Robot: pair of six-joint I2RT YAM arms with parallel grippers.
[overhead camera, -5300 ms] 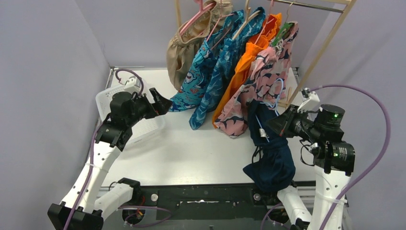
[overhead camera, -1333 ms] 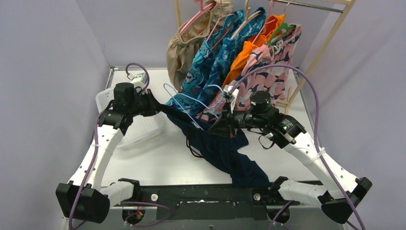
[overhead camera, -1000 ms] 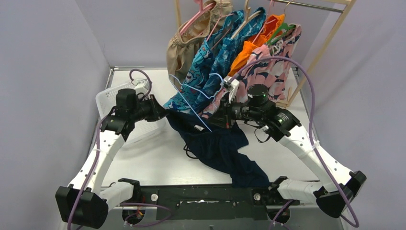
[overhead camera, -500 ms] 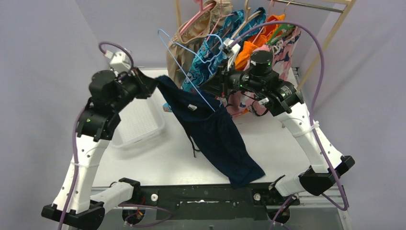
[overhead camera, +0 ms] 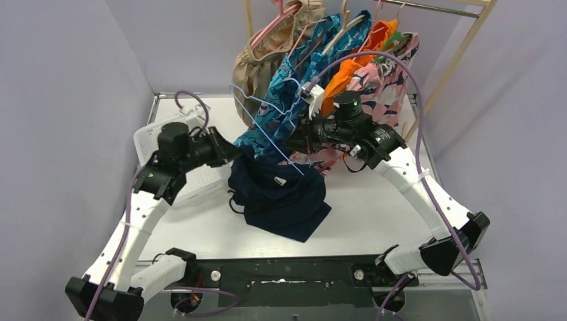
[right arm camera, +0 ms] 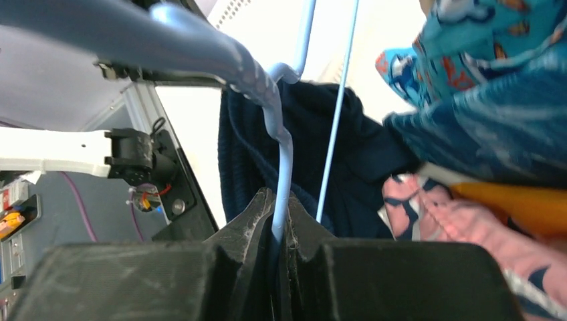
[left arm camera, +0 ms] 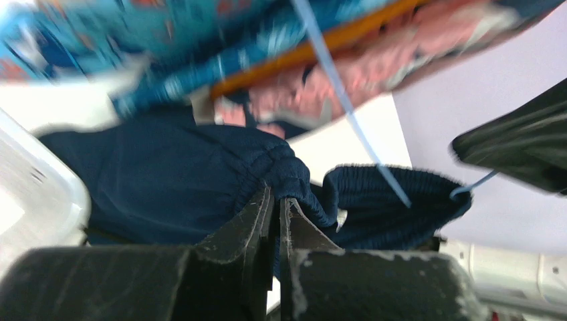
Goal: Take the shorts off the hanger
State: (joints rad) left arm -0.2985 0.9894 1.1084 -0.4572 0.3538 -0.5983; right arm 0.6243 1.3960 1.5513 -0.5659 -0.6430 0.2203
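Observation:
The plain navy shorts (overhead camera: pixel 277 200) lie bunched on the table between the arms, their waistband lifted at the left. My left gripper (overhead camera: pixel 231 152) is shut on that waistband; in the left wrist view the gripper (left arm camera: pixel 276 198) pinches the gathered navy shorts (left arm camera: pixel 167 180). A light-blue wire hanger (overhead camera: pixel 264 124) slants up from the shorts. My right gripper (overhead camera: pixel 299 137) is shut on it, and the right wrist view shows the gripper (right arm camera: pixel 279 200) clamping the hanger (right arm camera: pixel 281 134) above the navy shorts (right arm camera: pixel 361 154). The hanger wire (left arm camera: pixel 341 100) crosses the waistband opening.
A wooden rack (overhead camera: pixel 461 60) at the back holds tan shorts (overhead camera: pixel 257 60), turquoise shorts (overhead camera: pixel 277 100), orange shorts (overhead camera: pixel 341 73) and pink shark-print shorts (overhead camera: pixel 388 87). A white basket (overhead camera: pixel 148 137) sits under my left arm. Walls close in on both sides.
Both arms have come down from a raised pose. The navy shorts, stretched out in the air before, now lie bunched on the table, with the hanger lower and tilted.

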